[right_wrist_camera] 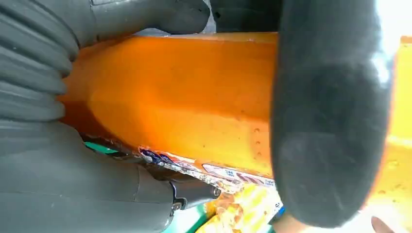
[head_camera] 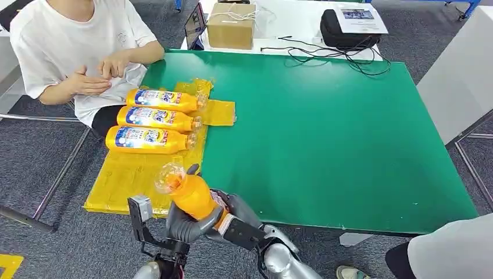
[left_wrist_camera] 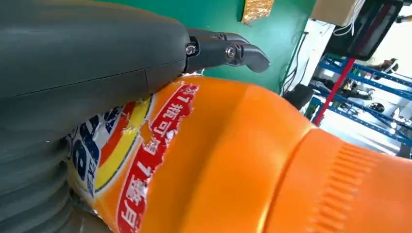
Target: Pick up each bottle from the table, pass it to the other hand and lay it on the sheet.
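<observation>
Where hands (head_camera: 200, 224) meet, glossy orange bottle (head_camera: 190, 195).

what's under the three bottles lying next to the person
A yellow sheet lies under the three bottles, spread over the green table's near-left corner. Whether the table continues beneath all of the sheet is covered.

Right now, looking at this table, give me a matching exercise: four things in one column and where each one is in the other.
Things:
1. held bottle
2. three bottles
3. cardboard box
4. person

Places:
A. lying side by side on the yellow sheet
B. seated beside the table's far left corner
C. between both hands, at the near edge
D. on the white surface beyond the green table

Pairs: 1-C, 2-A, 3-D, 4-B
</observation>
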Robot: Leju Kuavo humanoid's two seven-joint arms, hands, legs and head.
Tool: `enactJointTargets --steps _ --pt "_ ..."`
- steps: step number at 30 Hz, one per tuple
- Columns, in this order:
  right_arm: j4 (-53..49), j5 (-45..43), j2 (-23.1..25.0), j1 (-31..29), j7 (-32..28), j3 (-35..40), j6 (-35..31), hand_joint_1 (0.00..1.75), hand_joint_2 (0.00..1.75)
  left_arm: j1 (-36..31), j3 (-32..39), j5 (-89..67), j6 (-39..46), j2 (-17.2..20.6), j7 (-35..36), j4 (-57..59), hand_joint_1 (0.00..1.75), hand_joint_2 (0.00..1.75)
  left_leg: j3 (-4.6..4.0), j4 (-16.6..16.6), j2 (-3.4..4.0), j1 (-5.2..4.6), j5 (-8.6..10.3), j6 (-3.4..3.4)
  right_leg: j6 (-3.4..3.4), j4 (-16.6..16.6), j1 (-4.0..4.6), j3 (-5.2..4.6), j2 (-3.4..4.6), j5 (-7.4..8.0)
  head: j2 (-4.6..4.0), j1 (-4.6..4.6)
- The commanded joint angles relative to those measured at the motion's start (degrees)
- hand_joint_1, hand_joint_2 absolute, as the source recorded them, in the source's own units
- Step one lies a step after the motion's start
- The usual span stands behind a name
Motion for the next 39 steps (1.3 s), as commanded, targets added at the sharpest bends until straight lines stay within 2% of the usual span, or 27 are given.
enactJointTargets --steps 1,2,4,5,6,7,8,14,16,17,18,19,20,25,28,30,31,33,34,37,39 --pt "-2.95 -2.35 0.39 -0.87 0.13 3.88 2.87 1.47 1.75 -2.42 -0.95 0.51 -2.75 0.82 -1.05 7.2 1.75 1.75 0.14 -0.03 -0.01 0.03 -0.05 -0.08 -0.08 -0.02 0.02 0.12 0.09 -0.04 0.0 -0.02" --pt "-3.39 -2.8 0.6 -0.63 0.53 3.78 3.12 0.56 1.75 -1.93 -0.86 1.05 -3.57 1.05 -0.95 6.47 1.75 1.75 0.25 0.01 -0.01 0.1 -0.13 -0.14 -0.14 0.0 0.08 0.23 0.16 -0.1 0.0 0.0" --pt "-3.7 -2.85 0.66 -0.45 0.68 3.89 3.14 0.56 1.75 -1.7 -0.81 1.08 -3.69 1.18 -0.95 6.09 1.75 1.75 0.1 -0.02 0.01 0.03 -0.05 -0.08 -0.08 0.0 0.03 0.07 0.1 -0.04 0.0 0.0" --pt "-4.05 -3.38 1.03 -0.03 0.77 3.6 3.12 0.0 1.75 -1.2 -0.84 1.09 -3.97 1.34 -1.21 5.4 1.75 1.75 0.11 -0.02 0.02 0.04 -0.06 -0.08 -0.08 0.0 0.03 0.08 0.11 -0.04 0.0 -0.02" --pt "-4.38 -3.61 1.19 0.25 0.76 3.4 2.99 0.0 0.0 -1.0 -0.9 0.76 -3.98 1.48 -1.63 4.96 1.75 1.75 0.2 0.01 0.02 0.09 -0.12 -0.12 -0.12 0.0 0.07 0.18 0.16 -0.09 0.0 0.0" --pt "-6.92 -0.8 1.5 1.32 -1.43 3.66 -1.77 0.0 0.0 -0.19 -1.01 -2.44 -2.66 1.67 -4.39 3.5 1.75 1.75 0.14 0.0 0.05 0.06 -0.09 -0.09 -0.09 0.0 0.05 0.11 0.15 -0.06 0.0 -0.02" --pt "-9.43 1.15 0.85 1.32 -1.69 5.32 -3.1 0.0 0.0 0.3 -0.88 -2.24 -3.43 1.7 -4.09 2.31 1.75 1.75 0.25 0.01 0.04 0.1 -0.15 -0.13 -0.14 0.01 0.09 0.21 0.19 -0.11 0.0 -0.02" --pt "-18.73 -1.96 0.42 4.3 -3.14 4.34 -3.66 0.0 0.0 -0.14 1.31 -3.74 -1.36 0.39 -4.71 0.93 1.75 1.75 0.04 0.09 -0.06 0.08 -0.13 -0.1 -0.11 0.09 0.06 0.06 0.08 -0.11 0.0 0.0" --pt "-20.01 0.54 0.76 5.53 -5.41 2.61 -9.72 0.0 0.0 -0.76 1.98 -7.34 2.3 0.15 -5.6 0.62 1.75 1.75 0.05 0.08 -0.11 0.07 -0.12 -0.1 -0.11 0.08 0.05 0.08 0.06 -0.1 0.0 0.02" --pt "-20.79 10.9 -0.44 5.63 -6.0 3.43 -19.94 0.0 0.0 -1.61 1.66 -13.69 7.39 0.16 -6.6 1.09 1.75 1.75 0.0 0.03 -0.11 0.05 -0.07 -0.08 -0.08 0.04 0.03 0.03 0.04 -0.05 0.0 0.0" --pt "-22.28 12.05 -1.38 6.16 -6.44 3.89 -22.53 0.0 0.0 -2.17 1.42 -17.91 10.32 -0.12 -6.41 1.45 1.75 1.75 0.09 0.07 -0.13 0.09 -0.13 -0.12 -0.13 0.07 0.07 0.12 0.07 -0.11 0.0 0.0" --pt "-24.96 8.99 -1.51 8.48 -7.39 2.58 -23.47 0.0 0.0 -2.28 1.15 -24.06 14.84 -0.22 -7.06 1.87 1.75 1.75 0.04 0.07 -0.14 0.09 -0.11 -0.11 -0.11 0.05 0.07 0.09 0.06 -0.08 0.0 0.02" --pt "-27.64 11.63 -2.64 10.14 -7.58 2.5 -26.5 0.0 0.0 -2.08 0.93 -26.17 15.58 -0.05 -7.03 1.88 1.75 1.75 0.01 0.01 -0.25 0.04 -0.05 -0.08 -0.08 0.04 0.03 0.07 -0.08 -0.07 0.0 0.0" --pt "-28.75 11.82 -3.52 11.11 -7.59 3.03 -26.92 0.0 0.0 -1.58 1.18 -26.72 15.75 -0.32 -7.02 1.71 1.75 1.75 0.2 0.0 -0.13 0.09 -0.16 -0.11 -0.13 -0.02 0.07 0.26 0.04 -0.11 0.0 0.04" --pt "-28.25 11.82 -3.21 10.77 -7.57 3.09 -27.0 0.0 0.0 -1.43 1.19 -26.83 15.74 -0.35 -7.05 1.57 1.75 1.75 0.02 -0.02 -0.17 0.01 -0.05 -0.07 -0.08 -0.01 0.01 0.06 -0.04 -0.03 0.0 0.02" --pt "-28.73 13.65 -2.98 11.73 -8.35 2.33 -30.92 0.0 0.0 -1.82 0.8 -29.94 16.66 -0.04 -6.82 1.77 1.75 1.75 0.27 -0.07 -0.11 0.05 -0.13 -0.14 -0.15 -0.04 0.04 0.26 0.08 -0.09 0.0 0.0" --pt "-30.4 11.53 -2.93 13.59 -9.18 1.38 -31.96 0.0 0.0 -2.19 1.29 -34.38 19.34 0.04 -6.39 2.04 1.75 1.75 0.3 -0.02 -0.01 0.16 -0.19 -0.23 -0.2 -0.03 0.15 0.25 0.19 -0.08 0.0 -0.09" --pt "-31.77 11.77 -3.41 15.7 -9.18 0.45 -33.84 0.0 0.0 -2.73 2.64 -39.66 22.05 0.08 -6.03 1.95 1.75 1.75 0.03 -0.04 -0.3 0.04 0.03 -0.13 -0.1 -0.03 0.04 -0.04 -0.22 -0.11 0.0 -0.13" --pt "-31.86 11.43 -3.31 16.7 -9.18 -0.38 -34.37 0.0 0.0 -2.94 3.32 -41.29 22.11 0.4 -5.48 1.68 1.75 1.75 0.12 -0.02 -0.52 0.15 0.01 -0.13 -0.15 -0.07 0.13 0.17 -0.39 -0.2 0.0 -0.09" --pt "-32.13 6.59 -3.24 18.0 -9.18 -1.64 -34.77 0.0 0.0 -2.72 6.56 -43.76 21.17 0.74 -3.46 0.57 1.75 1.75 0.17 -0.05 -0.25 0.15 -0.06 -0.13 -0.15 -0.09 0.12 0.17 -0.12 -0.13 0.0 -0.11" --pt "-31.83 2.46 -2.73 17.96 -9.18 -2.27 -34.87 0.0 0.0 -3.95 9.77 -54.95 25.46 0.9 -0.94 3.28 1.75 1.75 0.26 -0.04 -0.29 0.17 -0.1 -0.16 -0.18 -0.09 0.13 0.29 -0.13 -0.17 0.0 -0.13"
